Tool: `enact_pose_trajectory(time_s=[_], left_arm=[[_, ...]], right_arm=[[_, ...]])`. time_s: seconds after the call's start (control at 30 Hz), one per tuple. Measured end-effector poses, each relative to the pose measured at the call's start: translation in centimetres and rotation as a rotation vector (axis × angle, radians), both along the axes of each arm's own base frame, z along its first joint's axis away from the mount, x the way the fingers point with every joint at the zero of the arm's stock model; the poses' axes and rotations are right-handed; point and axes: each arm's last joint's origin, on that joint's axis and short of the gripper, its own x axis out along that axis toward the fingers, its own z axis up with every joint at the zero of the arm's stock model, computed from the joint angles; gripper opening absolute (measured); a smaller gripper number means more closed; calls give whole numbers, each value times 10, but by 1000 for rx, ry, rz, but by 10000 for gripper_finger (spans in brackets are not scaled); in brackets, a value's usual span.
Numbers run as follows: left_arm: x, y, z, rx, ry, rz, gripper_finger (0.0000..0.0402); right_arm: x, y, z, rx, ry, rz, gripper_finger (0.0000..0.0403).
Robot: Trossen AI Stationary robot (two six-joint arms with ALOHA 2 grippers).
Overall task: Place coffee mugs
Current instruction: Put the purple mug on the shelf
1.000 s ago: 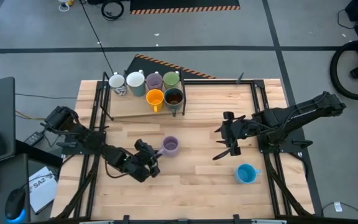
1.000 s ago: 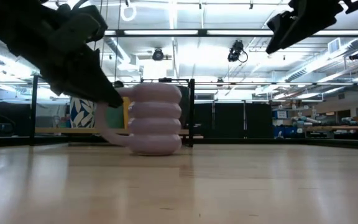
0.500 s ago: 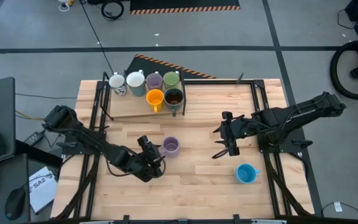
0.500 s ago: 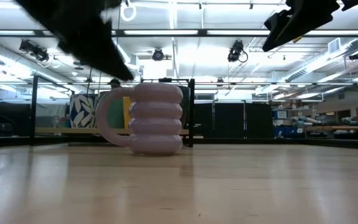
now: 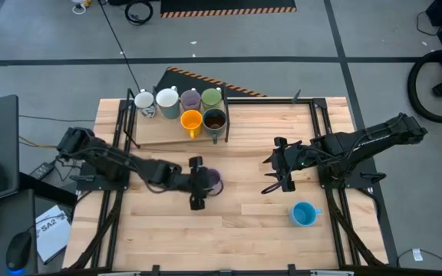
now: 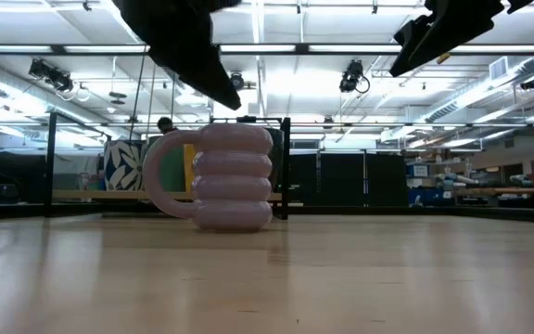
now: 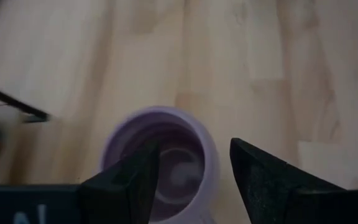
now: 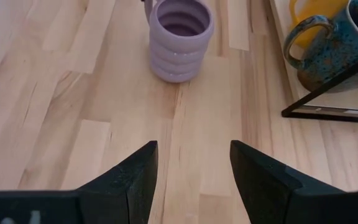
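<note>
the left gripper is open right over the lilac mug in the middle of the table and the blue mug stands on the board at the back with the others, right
Not quite. The blue mug stands alone on the bare table near the front right, as the high view shows. The rest holds: the left gripper is open over the lilac mug.

A lab: open hall, strip lights (image 6: 341, 48), concrete floor (image 5: 298, 38).

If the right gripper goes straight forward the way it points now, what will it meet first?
Probably the lilac mug standing alone on the table. In the right wrist view it sits ahead of the open right gripper, slightly to one side, with only bare wood between. The gripper seems higher, so it might pass over.
</note>
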Motion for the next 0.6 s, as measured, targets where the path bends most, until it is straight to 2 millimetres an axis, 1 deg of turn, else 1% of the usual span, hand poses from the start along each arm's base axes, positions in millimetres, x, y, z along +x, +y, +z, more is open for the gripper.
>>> enact_pose_trajectory(time_s=[0.13,0.3,0.4,0.53,0.6], left_arm=[[5,15,-4,-72,47,-60,201],[7,23,-8,-97,96,-147,201],[7,26,-11,-87,123,-158,201],[9,26,-16,-63,140,-185,201],[8,26,-21,-58,180,-199,200]], right_arm=[[0,0,0,1,-3,-1,206],[0,0,0,18,-6,-16,206],[2,0,-6,27,-27,-20,206],[4,1,-16,47,-38,-36,206],[3,1,-20,54,-23,-46,206]])
